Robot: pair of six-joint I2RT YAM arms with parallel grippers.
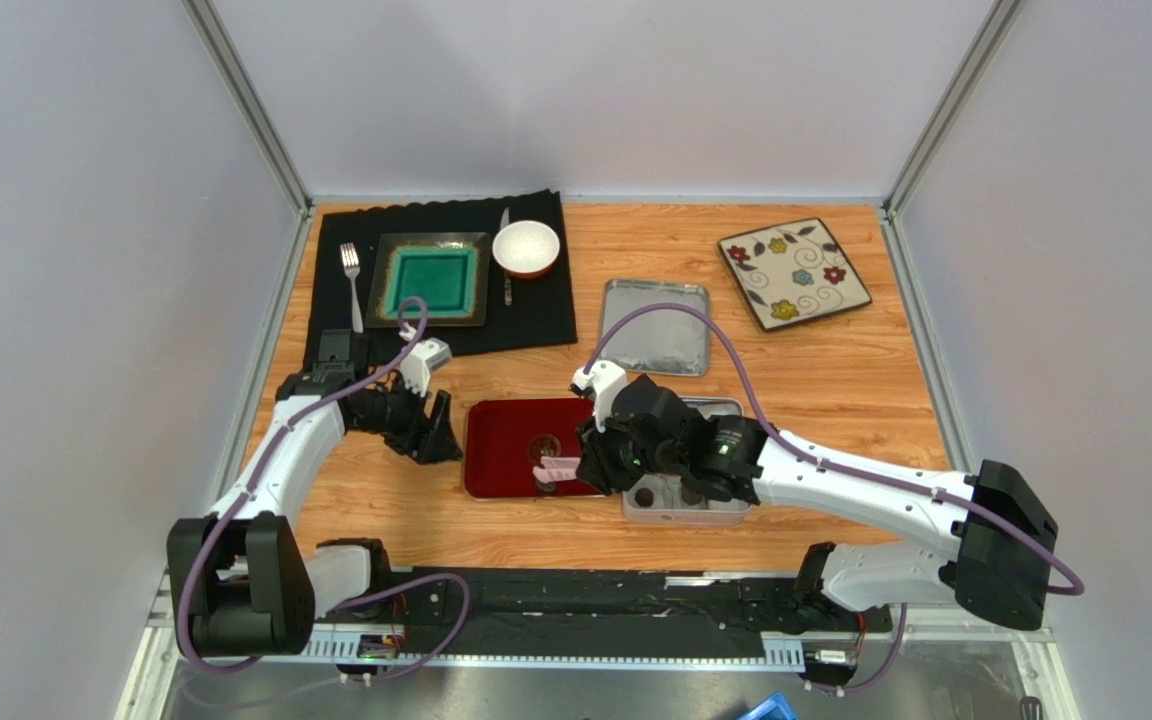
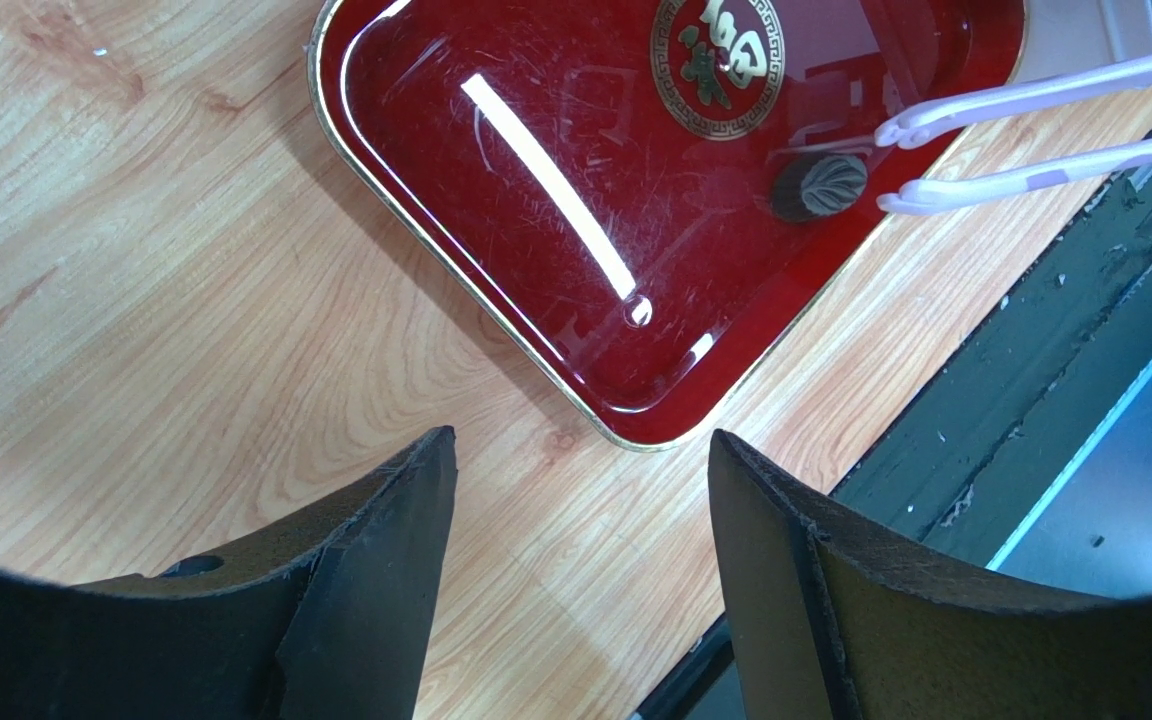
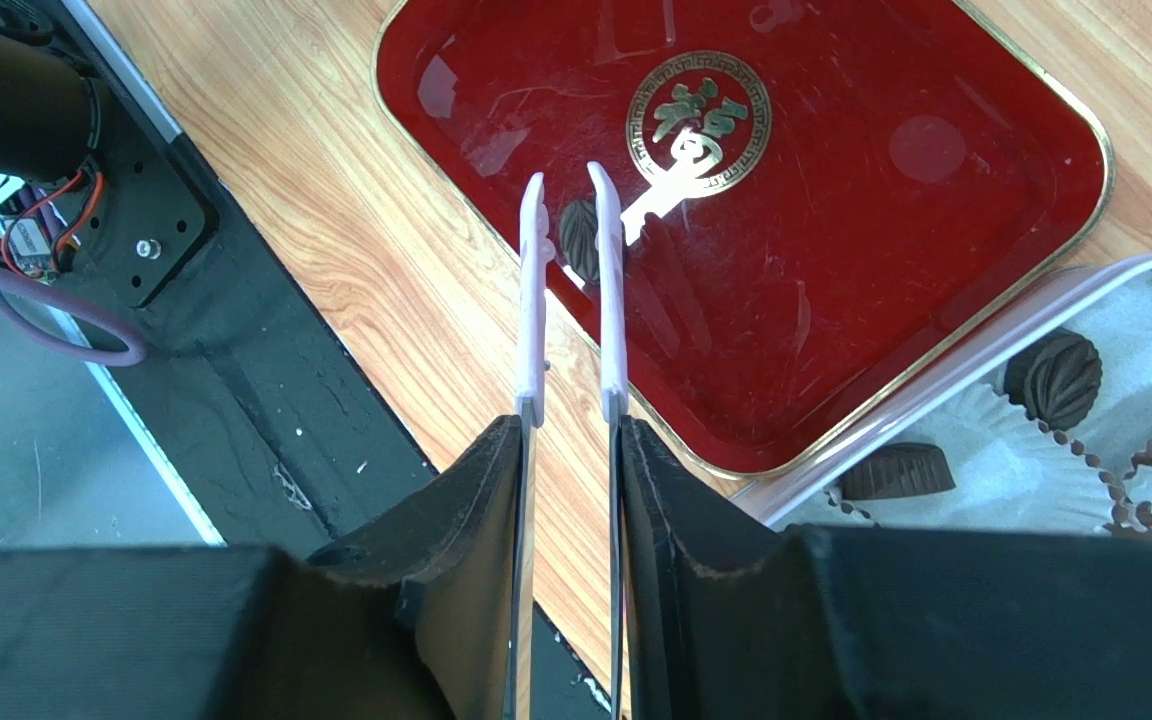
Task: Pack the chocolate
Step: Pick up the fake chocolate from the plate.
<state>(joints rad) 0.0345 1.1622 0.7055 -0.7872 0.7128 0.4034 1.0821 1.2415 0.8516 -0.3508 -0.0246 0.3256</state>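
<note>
Chocolate (image 2: pixel 820 186): a lone piece lies on the red tray (image 3: pixel 868 270), by its near edge.
The right gripper (image 3: pixel 567 450) clamps lavender tongs (image 3: pixel 533 300), their tips straddling the piece. This is probably to carry it to the tin (image 3: pixel 988 338) touching the tray's right side. The left gripper (image 2: pixel 579 450) hangs released just left of the tray, out of the way.

From above and behind the two arms, the fixed overhead camera looked down on the whole wooden table (image 1: pixel 853 405) from well back, with the arm bases along its bottom edge. The left wrist camera hung close over the tabletop and peered past its own dark fingers (image 2: pixel 372 585) at one corner of the red tray (image 2: pixel 432 195). The right wrist camera sighted along the lavender tongs (image 3: pixel 533 300) toward the tray's gold emblem (image 3: pixel 695 128). All three views shared the tray. Both wrist views caught the tong tips and one chocolate (image 2: pixel 820 186) there.
</note>
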